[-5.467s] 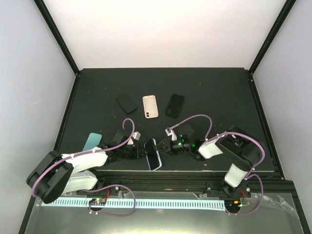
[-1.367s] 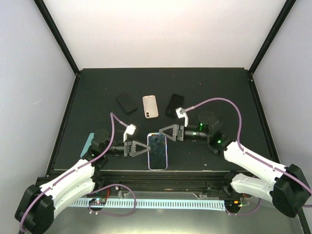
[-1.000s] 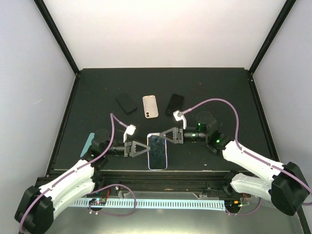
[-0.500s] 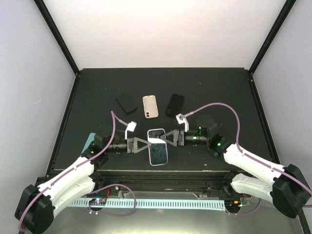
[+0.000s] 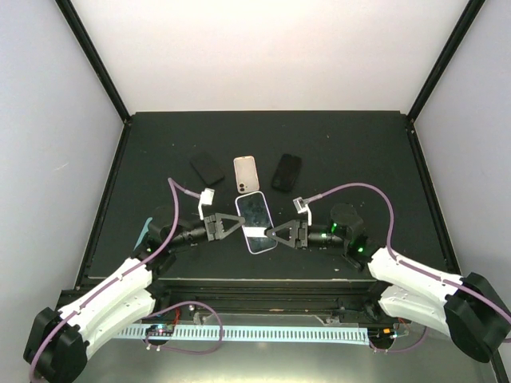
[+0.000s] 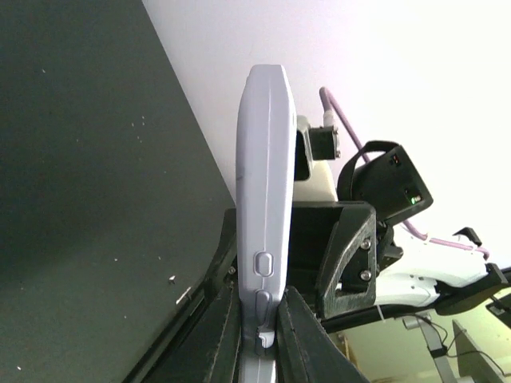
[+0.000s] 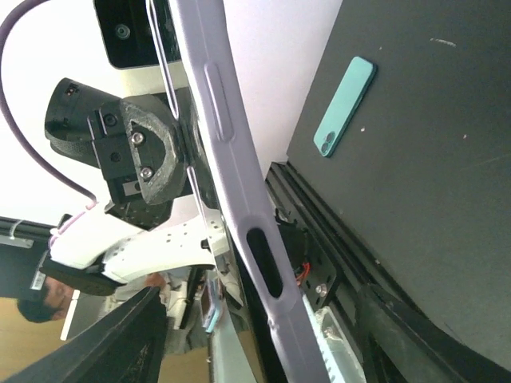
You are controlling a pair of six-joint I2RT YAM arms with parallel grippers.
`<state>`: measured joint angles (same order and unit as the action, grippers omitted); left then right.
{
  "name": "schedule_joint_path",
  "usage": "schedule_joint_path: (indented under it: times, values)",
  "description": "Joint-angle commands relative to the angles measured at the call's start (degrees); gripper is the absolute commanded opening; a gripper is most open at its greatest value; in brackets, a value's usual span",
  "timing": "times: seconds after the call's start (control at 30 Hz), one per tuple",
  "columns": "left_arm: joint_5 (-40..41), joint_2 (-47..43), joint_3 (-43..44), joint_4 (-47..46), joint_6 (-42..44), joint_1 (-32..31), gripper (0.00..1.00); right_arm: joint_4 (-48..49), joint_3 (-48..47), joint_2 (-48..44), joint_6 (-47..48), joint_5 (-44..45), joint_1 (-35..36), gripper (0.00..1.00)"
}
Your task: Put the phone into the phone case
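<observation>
top external: high above near edge, looks down on whole black worktop [image 5: 359, 152] | left wrist: close, edge-on to lilac-edged flat phone [image 6: 263, 199], faces white right arm [image 6: 435, 270] | right wrist: close, same phone, faces white left arm [image 7: 136, 246]

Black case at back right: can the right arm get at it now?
Probably yes. The right gripper stands open around the phone, which the left gripper holds; the black case lies flat on the mat just beyond, nothing between.

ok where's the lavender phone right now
Top view, front centre: the lavender phone is gripped by the left end effector, right end effector at its near end, pink one just beyond.
</observation>
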<state>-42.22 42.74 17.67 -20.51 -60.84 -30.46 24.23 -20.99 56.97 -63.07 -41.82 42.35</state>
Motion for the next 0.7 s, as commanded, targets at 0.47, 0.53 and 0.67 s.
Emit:
schedule_joint_path:
  times: [0.47,0.53,0.67]
  values:
    - [6.6,0.9,3.4,2.2,4.1,0.4,0.02,14.1,3.0,3.5,-7.5,-1.9,0.3,0.19]
    - [6.9,1.1,3.2,3.2,4.6,0.5,0.02,15.3,3.3,3.5,-7.7,-1.7,0.3,0.09]
    - [6.8,2.0,3.3,5.0,5.6,0.6,0.01,15.1,3.2,3.8,-7.8,-1.5,0.4,0.01]
